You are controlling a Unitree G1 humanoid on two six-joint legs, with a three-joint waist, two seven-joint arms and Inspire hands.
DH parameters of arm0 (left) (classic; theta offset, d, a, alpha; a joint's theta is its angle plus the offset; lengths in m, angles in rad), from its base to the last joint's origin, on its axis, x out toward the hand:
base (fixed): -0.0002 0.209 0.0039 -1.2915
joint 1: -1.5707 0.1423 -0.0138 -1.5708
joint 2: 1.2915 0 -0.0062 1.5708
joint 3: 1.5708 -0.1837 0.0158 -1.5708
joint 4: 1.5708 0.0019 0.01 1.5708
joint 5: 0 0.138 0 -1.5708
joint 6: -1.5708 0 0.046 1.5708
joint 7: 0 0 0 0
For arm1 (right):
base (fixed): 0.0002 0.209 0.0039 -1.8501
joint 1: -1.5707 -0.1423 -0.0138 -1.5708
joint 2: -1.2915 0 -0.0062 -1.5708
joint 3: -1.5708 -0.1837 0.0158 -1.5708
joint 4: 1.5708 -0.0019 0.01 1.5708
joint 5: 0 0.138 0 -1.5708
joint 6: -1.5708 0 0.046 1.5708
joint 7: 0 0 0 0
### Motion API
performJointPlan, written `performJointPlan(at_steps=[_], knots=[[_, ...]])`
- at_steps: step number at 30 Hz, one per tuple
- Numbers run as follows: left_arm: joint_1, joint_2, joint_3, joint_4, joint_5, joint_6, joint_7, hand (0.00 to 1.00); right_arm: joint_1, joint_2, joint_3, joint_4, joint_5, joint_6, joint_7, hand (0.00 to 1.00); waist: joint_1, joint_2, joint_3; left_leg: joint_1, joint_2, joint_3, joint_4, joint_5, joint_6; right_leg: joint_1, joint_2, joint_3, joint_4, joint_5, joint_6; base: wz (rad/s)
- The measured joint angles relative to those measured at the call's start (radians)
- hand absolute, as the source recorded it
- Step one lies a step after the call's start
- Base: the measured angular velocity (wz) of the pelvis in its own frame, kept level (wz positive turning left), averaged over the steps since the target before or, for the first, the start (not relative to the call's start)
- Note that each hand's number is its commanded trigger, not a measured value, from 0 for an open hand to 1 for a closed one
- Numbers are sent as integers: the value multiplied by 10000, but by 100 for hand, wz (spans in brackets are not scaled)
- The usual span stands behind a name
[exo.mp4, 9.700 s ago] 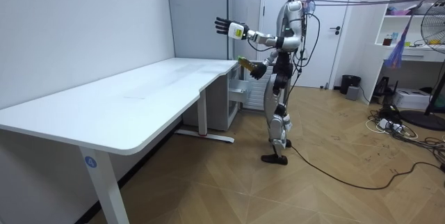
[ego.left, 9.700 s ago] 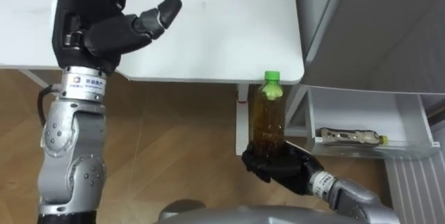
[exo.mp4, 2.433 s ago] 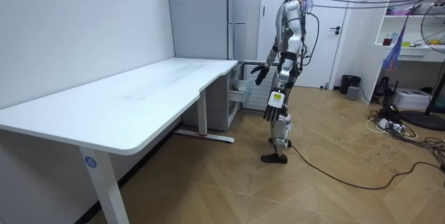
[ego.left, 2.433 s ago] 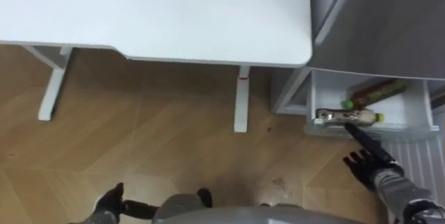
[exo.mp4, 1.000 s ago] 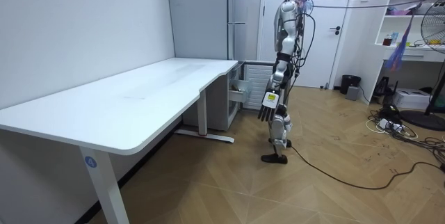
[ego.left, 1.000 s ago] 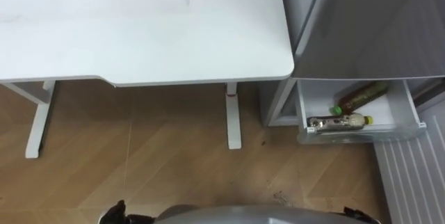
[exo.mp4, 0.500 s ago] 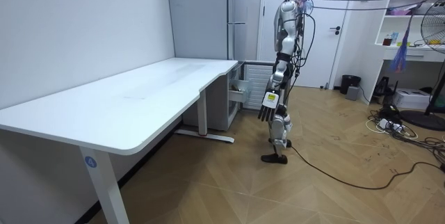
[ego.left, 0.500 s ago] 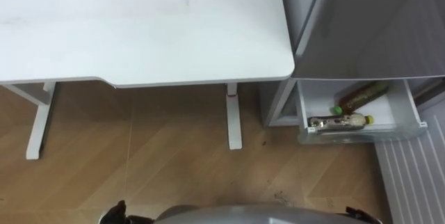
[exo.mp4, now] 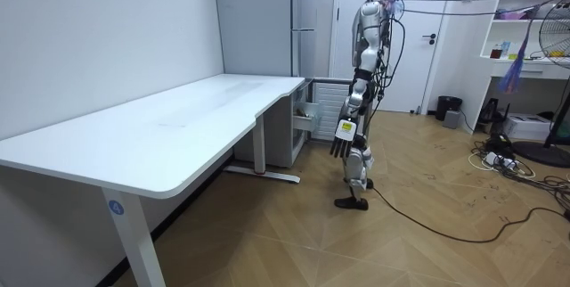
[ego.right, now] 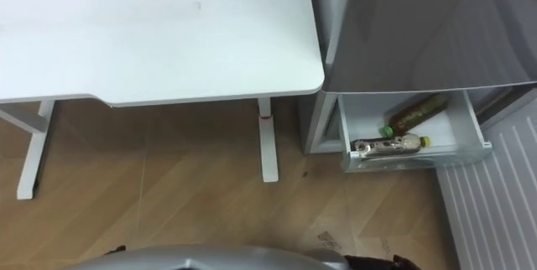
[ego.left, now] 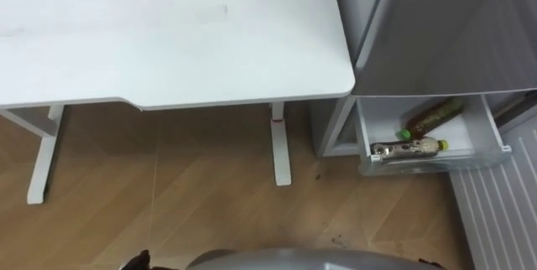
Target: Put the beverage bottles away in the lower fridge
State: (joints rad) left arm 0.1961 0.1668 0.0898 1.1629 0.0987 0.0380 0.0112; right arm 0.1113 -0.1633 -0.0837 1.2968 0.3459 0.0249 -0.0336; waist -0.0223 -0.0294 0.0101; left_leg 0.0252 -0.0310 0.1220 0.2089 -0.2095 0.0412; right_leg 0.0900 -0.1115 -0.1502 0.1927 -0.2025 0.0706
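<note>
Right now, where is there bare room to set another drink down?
The white table has a top that is bare all over. In the open drawer, a brown bottle lies slantwise and a pale bottle hugs the front wall, crowding the front left. Free: the back left corner, and the front right corner beside the pale bottle's cap.
</note>
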Motion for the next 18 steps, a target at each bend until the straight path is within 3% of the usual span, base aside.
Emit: performJointPlan(at_steps=[2, 6, 9, 12, 14, 18], knots=[[130, -10, 66, 5, 296, 19, -1, 0, -7, 0, -102, -1, 67, 0, -1, 0, -4, -5, 17, 16, 13, 89, 209, -140, 46, 72, -28, 25, 158, -25, 41, -12], [311, -6, 63, 56, 690, 69, -35, 0, 66, 9, -303, -5, 863, 85, -23, 0, -38, 48, 42, 75, 47, 81, 661, -420, 224, 68, -159, -448, 793, -31, 53, 1], [337, 3, 79, 158, 710, 128, -123, 0, -14, 3, -702, -5, 1329, 229, -90, 0, -12, 69, 49, 120, 51, 74, 886, -576, 397, -32, -285, -451, 1231, -12, 84, -2], [392, 65, 165, 130, 709, 308, -241, 0, -32, -11, -1063, -163, 1787, 408, -97, 0, -71, 201, -27, 111, 26, 64, 1182, -775, 580, -85, -400, -455, 1571, 27, 137, 1], [391, 149, 157, 97, 716, 363, -245, 0, -61, -30, -1152, -301, 2143, 446, -170, 0, -31, 222, -36, 110, -5, 60, 1216, -820, 665, -275, -479, -398, 1879, 57, 129, 3], [291, 498, 172, 79, 707, 342, -432, 0, -550, -50, -1188, -347, 3066, 414, -191, 0, -16, 293, -77, -213, 3, 71, 1324, -777, 754, -713, -523, -134, 2004, 239, 152, -2]])
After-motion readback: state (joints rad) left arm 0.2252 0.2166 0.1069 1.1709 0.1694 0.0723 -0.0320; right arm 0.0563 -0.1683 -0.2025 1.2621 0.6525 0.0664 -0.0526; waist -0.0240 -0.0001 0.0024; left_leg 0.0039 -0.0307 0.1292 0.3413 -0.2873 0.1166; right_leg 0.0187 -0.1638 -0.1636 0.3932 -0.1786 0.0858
